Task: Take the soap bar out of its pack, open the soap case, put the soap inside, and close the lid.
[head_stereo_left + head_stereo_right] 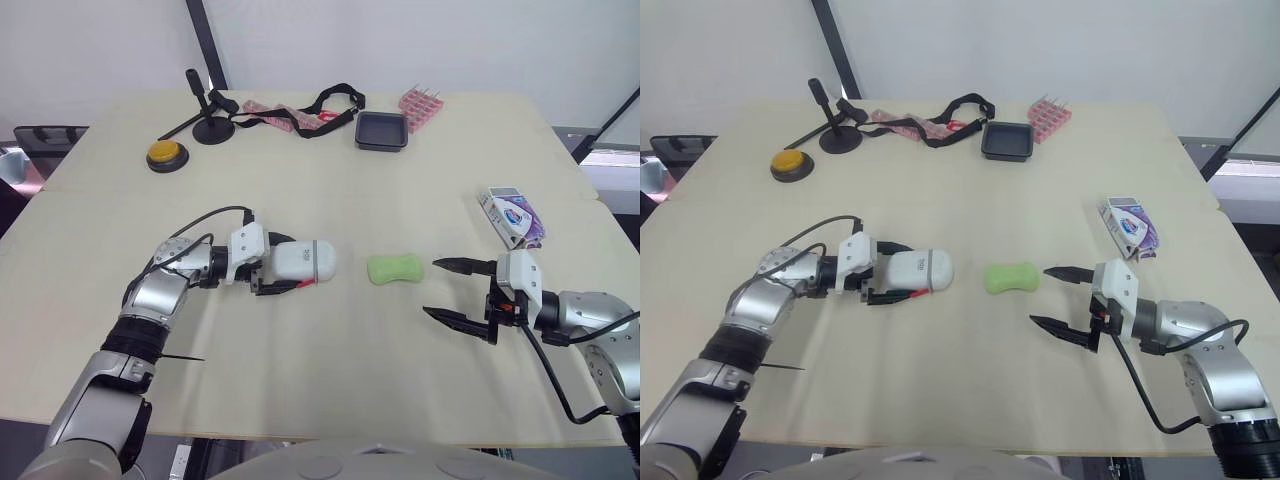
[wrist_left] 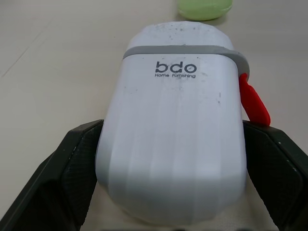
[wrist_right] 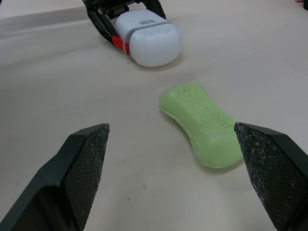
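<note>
Nearest us in the head views, the right gripper [image 1: 430, 288] hangs low over the table [image 1: 330, 380], its two fingers spread wide with nothing between them. Just to its left lies the green soap bar [image 1: 395, 269], bare on the wood. Its long axis runs left to right, so it lies end-on to that gripper, in line with the farther finger rather than the gap. Beyond the soap, the left gripper [image 1: 280, 265] clamps the white soap case [image 1: 312, 259], lid shut. The pack [image 1: 512, 217] lies behind the right gripper, close to it. A black tray [image 1: 381, 131] and a yellow button [image 1: 165, 155] sit far off.

From the left wrist, black fingers [image 2: 72, 168] press both flanks of the case, and a red latch [image 2: 252, 98] shows on one side.

From the right wrist, the soap lies slantwise ahead, with nothing in the way. We judge the right arm nearer, needing a small shift away from the robot to centre it.
</note>
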`<state>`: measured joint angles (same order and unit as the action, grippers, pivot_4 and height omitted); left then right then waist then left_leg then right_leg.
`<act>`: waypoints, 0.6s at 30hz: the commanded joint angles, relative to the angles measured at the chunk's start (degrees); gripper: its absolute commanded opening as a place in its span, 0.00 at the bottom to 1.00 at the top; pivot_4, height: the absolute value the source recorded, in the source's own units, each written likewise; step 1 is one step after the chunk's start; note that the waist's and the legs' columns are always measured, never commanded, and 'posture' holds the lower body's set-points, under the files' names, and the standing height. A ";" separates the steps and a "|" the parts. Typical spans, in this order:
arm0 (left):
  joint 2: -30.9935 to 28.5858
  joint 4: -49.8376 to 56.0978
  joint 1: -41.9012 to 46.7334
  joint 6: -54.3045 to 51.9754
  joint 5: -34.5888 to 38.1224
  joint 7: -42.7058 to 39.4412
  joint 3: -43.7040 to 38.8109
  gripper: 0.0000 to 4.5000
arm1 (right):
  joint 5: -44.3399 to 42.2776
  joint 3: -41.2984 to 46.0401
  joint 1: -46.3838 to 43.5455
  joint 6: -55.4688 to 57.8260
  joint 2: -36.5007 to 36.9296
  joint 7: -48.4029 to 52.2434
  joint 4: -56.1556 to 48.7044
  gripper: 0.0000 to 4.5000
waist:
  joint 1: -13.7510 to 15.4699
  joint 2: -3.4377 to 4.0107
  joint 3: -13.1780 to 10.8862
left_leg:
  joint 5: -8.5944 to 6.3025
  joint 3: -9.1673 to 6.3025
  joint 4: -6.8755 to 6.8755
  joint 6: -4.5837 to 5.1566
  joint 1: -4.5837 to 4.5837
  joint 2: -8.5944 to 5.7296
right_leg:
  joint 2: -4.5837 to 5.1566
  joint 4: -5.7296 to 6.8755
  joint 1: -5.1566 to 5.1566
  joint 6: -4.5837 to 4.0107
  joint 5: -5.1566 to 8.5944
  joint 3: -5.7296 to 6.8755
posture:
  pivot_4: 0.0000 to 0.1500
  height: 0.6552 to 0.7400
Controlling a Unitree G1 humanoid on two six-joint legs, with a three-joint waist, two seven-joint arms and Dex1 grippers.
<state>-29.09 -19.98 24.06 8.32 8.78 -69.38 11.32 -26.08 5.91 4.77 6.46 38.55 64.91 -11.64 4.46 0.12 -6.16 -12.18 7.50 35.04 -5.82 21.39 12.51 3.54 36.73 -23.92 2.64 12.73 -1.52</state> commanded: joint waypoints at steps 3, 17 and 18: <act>-0.04 -0.09 0.59 1.15 -0.05 -1.13 0.44 1.00 | -0.22 0.79 -0.24 0.05 1.05 -0.36 -1.48 0.99 | -0.01 0.00 0.00 | 0.00 0.00 0.00 0.00 0.00 0.00 | 0.00 0.00 0.00 0.00 0.00 0.00 | 1.00 1.00; 0.91 -0.49 1.36 -0.25 0.52 -0.87 0.20 1.00 | -0.08 0.66 -0.37 0.64 1.12 -1.01 -1.68 0.99 | -0.02 0.00 0.00 | 0.00 0.00 -0.04 0.00 0.00 0.00 | 0.01 -0.05 0.00 0.00 0.00 0.00 | 1.00 1.00; 0.99 -0.38 1.38 -0.45 0.65 -0.95 0.17 1.00 | -0.07 0.66 -0.36 0.59 1.13 -0.98 -1.62 0.99 | -0.02 0.00 0.00 | 0.00 0.00 -0.04 0.00 0.00 0.00 | 0.01 -0.05 0.00 0.00 0.00 0.00 | 1.00 1.00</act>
<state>-27.94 -21.41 24.66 7.94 8.83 -70.12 11.99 -26.08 5.85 4.78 7.53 38.74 63.90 -11.89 4.44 0.11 -6.17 -12.18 7.50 35.00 -5.83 21.39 12.51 3.55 36.68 -23.92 2.64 12.73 -1.53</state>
